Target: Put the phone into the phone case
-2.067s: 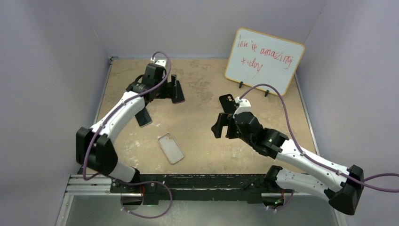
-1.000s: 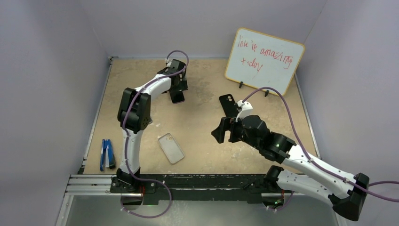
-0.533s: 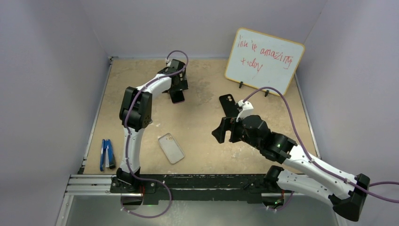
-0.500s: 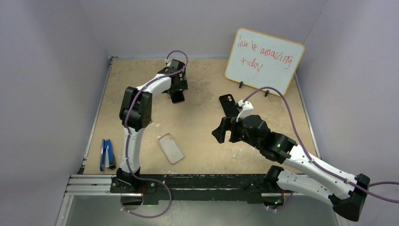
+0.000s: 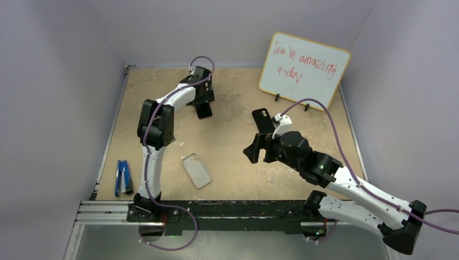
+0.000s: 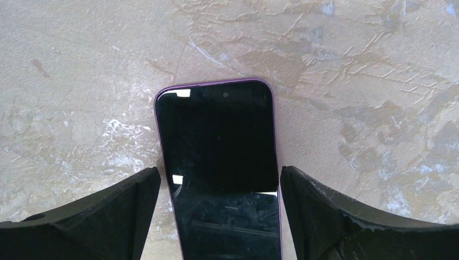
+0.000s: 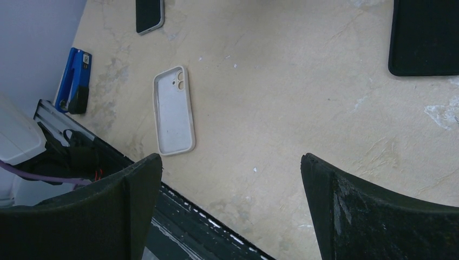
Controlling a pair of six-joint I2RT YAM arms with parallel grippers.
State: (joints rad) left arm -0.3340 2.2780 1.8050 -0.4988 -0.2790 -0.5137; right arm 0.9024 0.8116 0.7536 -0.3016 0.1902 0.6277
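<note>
The flat black phone with a purple rim [image 6: 219, 135] lies thin on the rough beige table [image 6: 352, 81]. If my left gripper [image 6: 219, 173] closes too high, I think the fingers may slip over its edges or push it away. My fingers stand apart, one just beside each long edge. The white phone case [image 5: 196, 170] lies well apart, nearer to my base.

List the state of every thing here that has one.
Purple phone: flat, screen up, dark.
Left gripper: open, straddling the purple phone.
Right gripper: open, empty.
White case: flat, hollow up, empty.
Second phone: flat, dark side up.
Stapler: closed.
</note>
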